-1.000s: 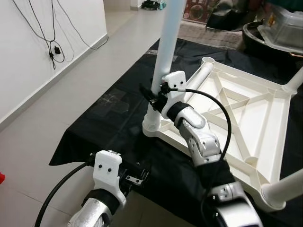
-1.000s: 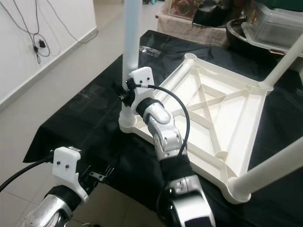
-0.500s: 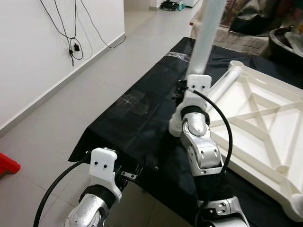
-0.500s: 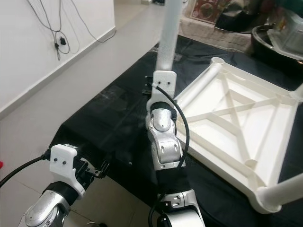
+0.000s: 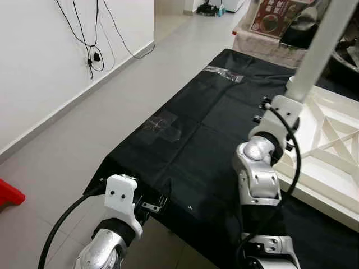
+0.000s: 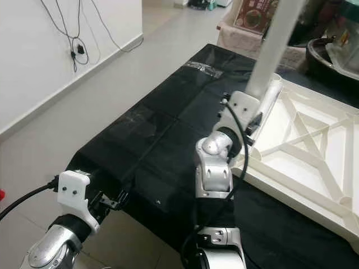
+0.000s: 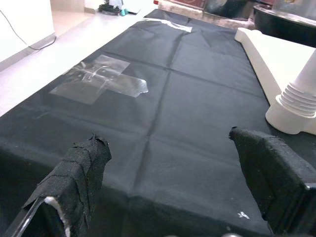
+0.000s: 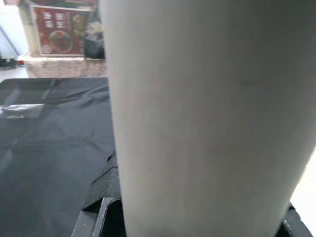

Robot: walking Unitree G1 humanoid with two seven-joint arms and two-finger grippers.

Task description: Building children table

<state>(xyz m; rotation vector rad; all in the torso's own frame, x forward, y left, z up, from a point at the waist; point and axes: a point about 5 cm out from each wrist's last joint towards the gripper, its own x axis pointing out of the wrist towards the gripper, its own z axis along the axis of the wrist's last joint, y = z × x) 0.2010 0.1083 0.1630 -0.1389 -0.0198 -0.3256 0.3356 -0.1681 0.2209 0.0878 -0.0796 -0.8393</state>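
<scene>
Head views: an upturned white table top (image 6: 314, 151) lies on a black cloth (image 5: 185, 134) spread over a raised work table. A white table leg (image 6: 274, 42) stands upright at its near corner. The right gripper (image 6: 251, 115) is at the base of that leg. The left gripper (image 5: 154, 203) hovers low over the cloth's near edge, well apart from the table.

Left wrist view: the left gripper's two black fingers (image 7: 79, 173) stand wide apart with nothing between them; the leg's ribbed foot (image 7: 298, 106) sits in the corner socket ahead.

Right wrist view: the leg (image 8: 207, 118) lies directly against the fingers, which clasp it.
</scene>
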